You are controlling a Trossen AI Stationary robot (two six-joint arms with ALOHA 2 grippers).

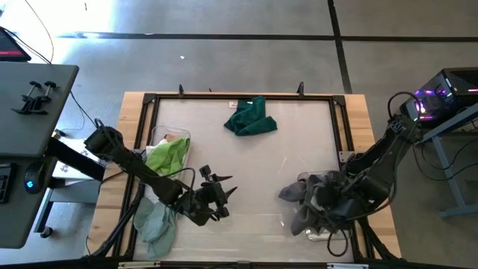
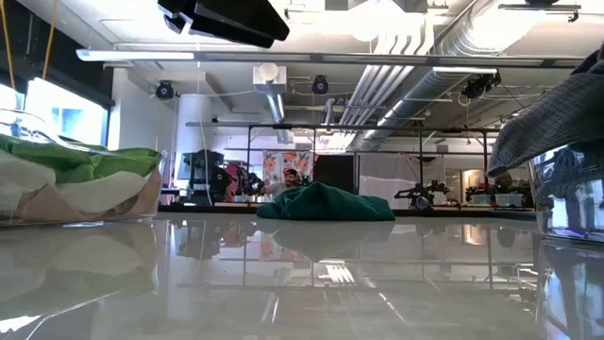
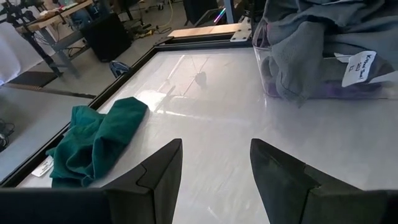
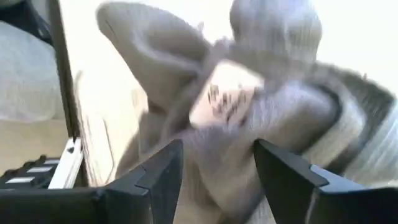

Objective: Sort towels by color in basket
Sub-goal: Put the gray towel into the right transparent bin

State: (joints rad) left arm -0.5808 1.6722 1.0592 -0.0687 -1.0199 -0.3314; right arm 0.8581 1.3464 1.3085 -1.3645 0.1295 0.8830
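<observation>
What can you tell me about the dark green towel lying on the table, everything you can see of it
The dark green towel is a soft, terry-looking cloth, crumpled into a loose folded heap rather than spread flat. It lies alone on the glossy white table near its far edge, roughly mid-width. Nothing touches it but the tabletop; both claws are well away at the near side.

two dark jointed arms (image 1: 142,170) with looped black cables, matte black fingers (image 3: 158,177).
</observation>
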